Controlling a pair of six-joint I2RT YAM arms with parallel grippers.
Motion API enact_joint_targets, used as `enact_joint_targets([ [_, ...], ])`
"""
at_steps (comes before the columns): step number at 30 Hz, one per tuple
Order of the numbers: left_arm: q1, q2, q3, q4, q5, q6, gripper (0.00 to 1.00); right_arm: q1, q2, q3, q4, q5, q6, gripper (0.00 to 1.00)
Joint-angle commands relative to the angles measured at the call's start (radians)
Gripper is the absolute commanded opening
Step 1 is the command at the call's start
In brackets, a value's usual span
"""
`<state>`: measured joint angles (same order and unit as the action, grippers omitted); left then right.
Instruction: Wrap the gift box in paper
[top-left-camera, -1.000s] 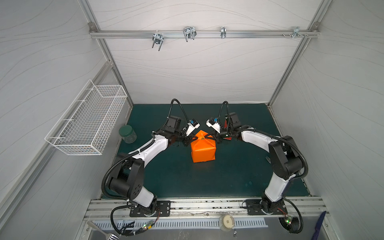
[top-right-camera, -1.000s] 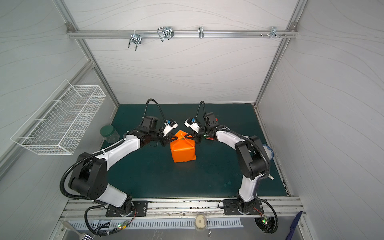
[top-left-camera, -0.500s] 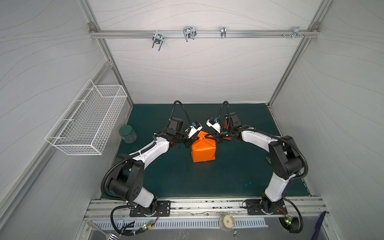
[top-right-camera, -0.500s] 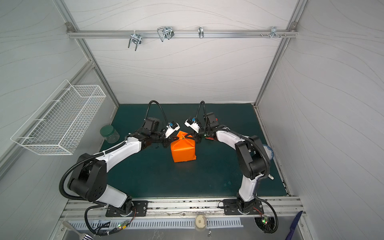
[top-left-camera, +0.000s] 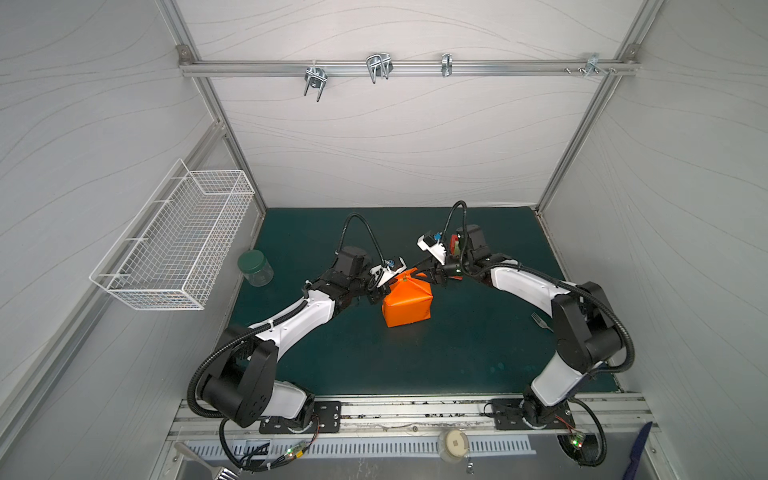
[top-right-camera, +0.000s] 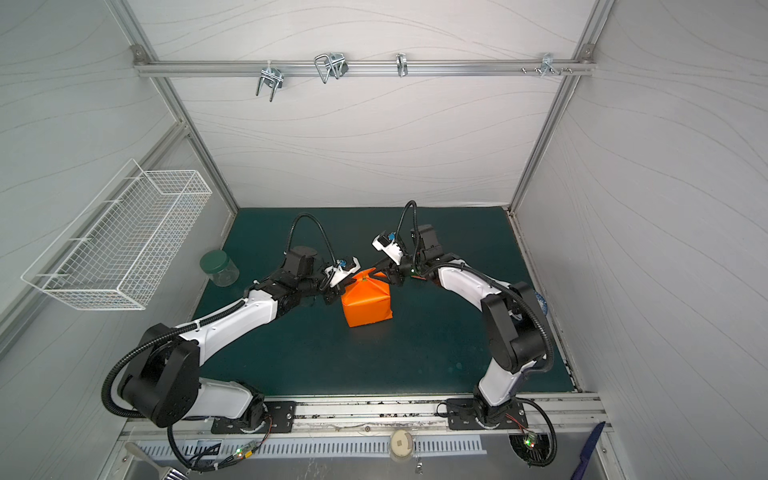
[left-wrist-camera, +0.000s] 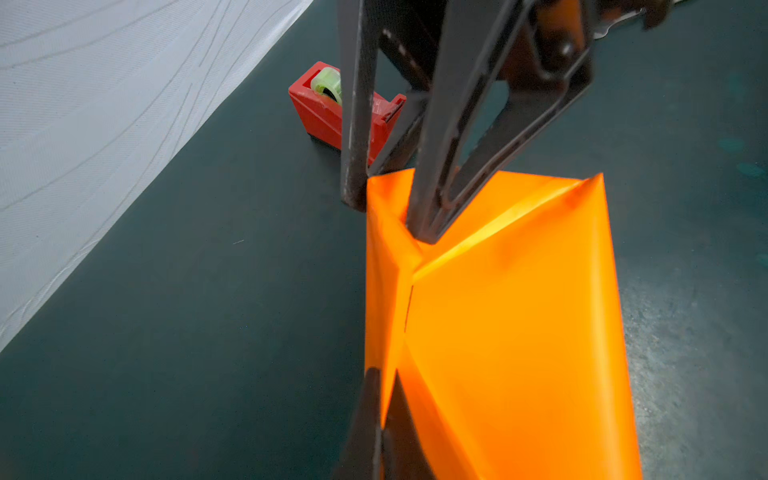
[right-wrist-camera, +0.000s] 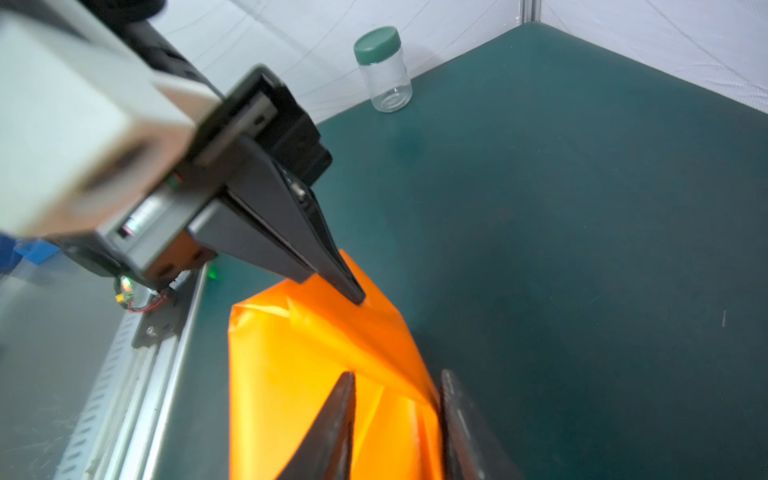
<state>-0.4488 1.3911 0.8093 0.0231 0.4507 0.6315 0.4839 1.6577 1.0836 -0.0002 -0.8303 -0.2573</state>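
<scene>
The left tool (right-wrist-camera: 356, 296) now clamps the bright orange thin paper (top-left-camera: 407, 306); the right tool (right-wrist-camera: 399, 374), part-open, has released it: flap handed over.

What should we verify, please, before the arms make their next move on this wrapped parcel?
1. Left gripper jaws shut on the top fold of the paper: ok.
2. Right gripper jaws open, astride a paper flap and not clamping it: ok.
3. Tape holding the seams down: cannot tell.
4. Tape dispenser upright on the mat, apart from the paper: ok.
5. Jar lidded and well away from both arms: ok.
</scene>
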Motion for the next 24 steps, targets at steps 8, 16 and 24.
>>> enact_joint_targets([
  [8,-0.030,-0.050,-0.063,0.071,-0.032,0.141,0.00,-0.023,-0.031,-0.003,0.052,0.086,0.497,0.66],
  [16,-0.037,-0.047,-0.070,0.060,-0.035,0.176,0.00,0.069,0.057,0.167,-0.168,0.343,0.539,0.74],
  [24,-0.037,-0.059,-0.070,0.045,-0.029,0.177,0.00,0.100,0.027,0.133,-0.246,0.447,0.472,0.79],
])
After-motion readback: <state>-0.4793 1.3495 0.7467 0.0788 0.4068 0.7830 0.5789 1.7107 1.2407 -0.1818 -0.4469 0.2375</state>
